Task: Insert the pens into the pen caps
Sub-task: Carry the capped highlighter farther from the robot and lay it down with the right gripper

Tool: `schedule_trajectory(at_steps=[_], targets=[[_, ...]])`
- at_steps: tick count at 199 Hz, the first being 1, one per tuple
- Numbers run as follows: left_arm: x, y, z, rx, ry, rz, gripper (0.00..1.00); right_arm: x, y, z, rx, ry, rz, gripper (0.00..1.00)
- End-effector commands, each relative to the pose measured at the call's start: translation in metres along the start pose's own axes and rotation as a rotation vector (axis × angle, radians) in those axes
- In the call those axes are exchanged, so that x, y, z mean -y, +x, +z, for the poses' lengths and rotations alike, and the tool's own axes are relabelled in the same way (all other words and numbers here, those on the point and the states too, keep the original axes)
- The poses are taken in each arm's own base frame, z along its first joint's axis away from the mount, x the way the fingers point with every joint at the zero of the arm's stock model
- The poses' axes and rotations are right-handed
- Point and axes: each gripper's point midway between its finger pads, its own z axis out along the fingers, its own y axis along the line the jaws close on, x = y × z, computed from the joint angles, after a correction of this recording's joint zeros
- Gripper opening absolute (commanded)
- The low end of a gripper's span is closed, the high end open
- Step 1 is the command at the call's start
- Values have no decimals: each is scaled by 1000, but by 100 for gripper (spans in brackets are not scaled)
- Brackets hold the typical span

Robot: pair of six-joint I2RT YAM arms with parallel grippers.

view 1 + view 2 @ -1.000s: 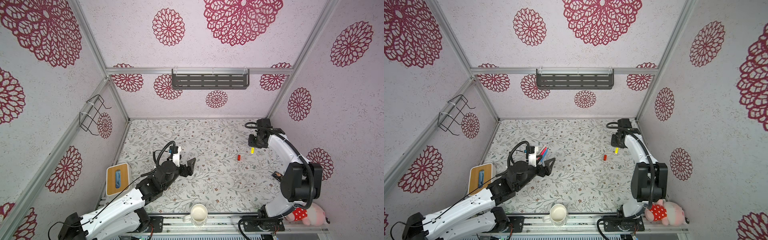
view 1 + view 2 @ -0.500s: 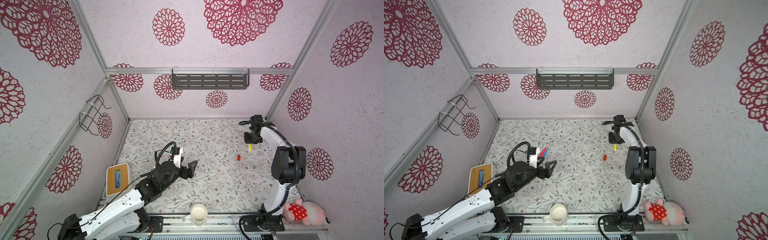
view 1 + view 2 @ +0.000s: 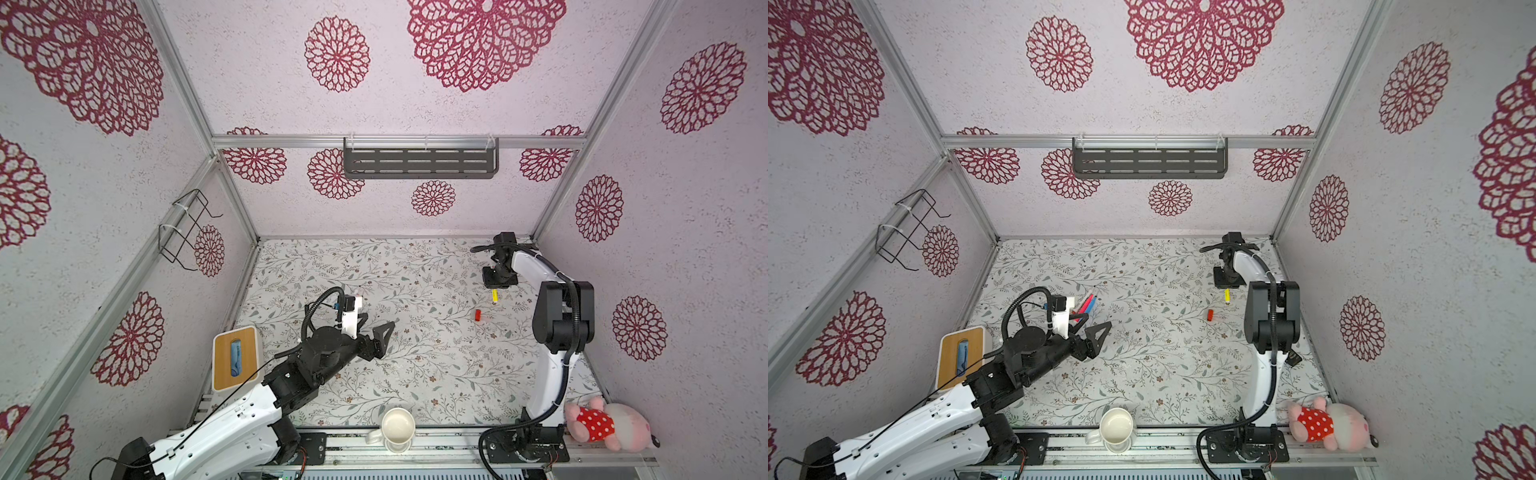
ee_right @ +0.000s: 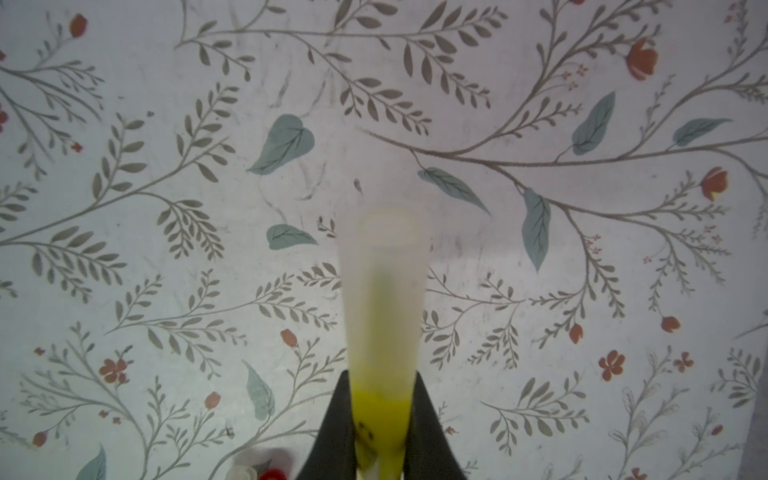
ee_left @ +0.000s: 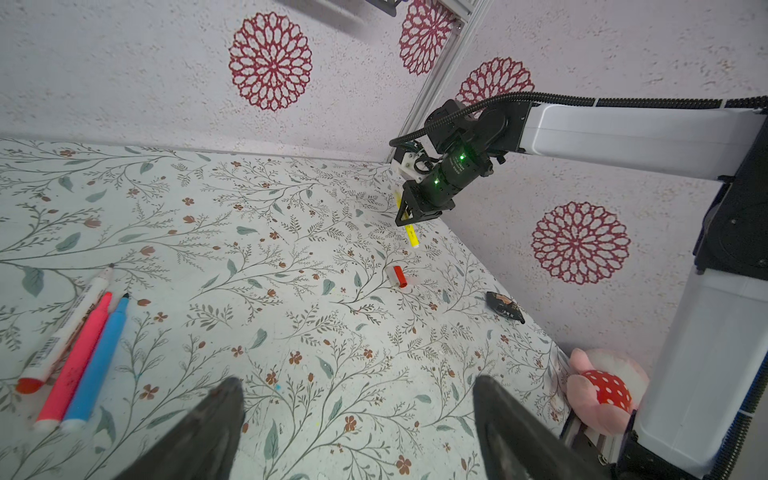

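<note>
- Slim plastic yellow pen (image 4: 380, 415): pinched between the black fingers (image 4: 338, 415) of the right gripper (image 4: 380, 386). It hangs downward, slightly tilted, with its lower end close over the floral tabletop (image 3: 436, 374) near the far right corner.
- Upper part of that pen reads as a pale frosted sleeve. The wrist view is blurred, so I cannot tell if it is a seated cap or a clear section.
- Stubby plastic red cap (image 5: 397, 276), whitish at one end, lies on its side on the table, near the hanging pen but apart from it.
- Three more pens lie side by side, well off to the left, tips bare: white-and-red marker (image 5: 66, 328), pink pen (image 5: 79, 357), blue pen (image 5: 99, 357).
- Handling, by judgement: all light, stiff and smooth. Round barrels will likely roll and may twist in the pads. Take a barrel mid-length with the tip end left free. The cap is tiny, so pinch it across the closed end with its mouth exposed.
- Left gripper (image 5: 355, 388): fingers spread wide, holding nothing, hovering over bare table beside the three pens.
- Around: small dark object (image 5: 505, 305) by the right wall, pink plush toy (image 5: 602, 390) at the front right edge, cream ceramic mug (image 3: 398, 424) at the front edge. None sits between the grippers and the pens or cap.
</note>
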Motion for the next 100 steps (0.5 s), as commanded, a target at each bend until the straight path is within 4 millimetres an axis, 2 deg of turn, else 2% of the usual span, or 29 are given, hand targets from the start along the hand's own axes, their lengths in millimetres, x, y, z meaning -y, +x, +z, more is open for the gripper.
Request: schedule_trajectory(at_steps=[1,100], targets=[[0,-3,-1,19,1,-10,89,0,-5,-4,-6,5,-22,6],[-5,-3,-5,24,-17,-7,89,7,-5,13,-48,60,-5,16]])
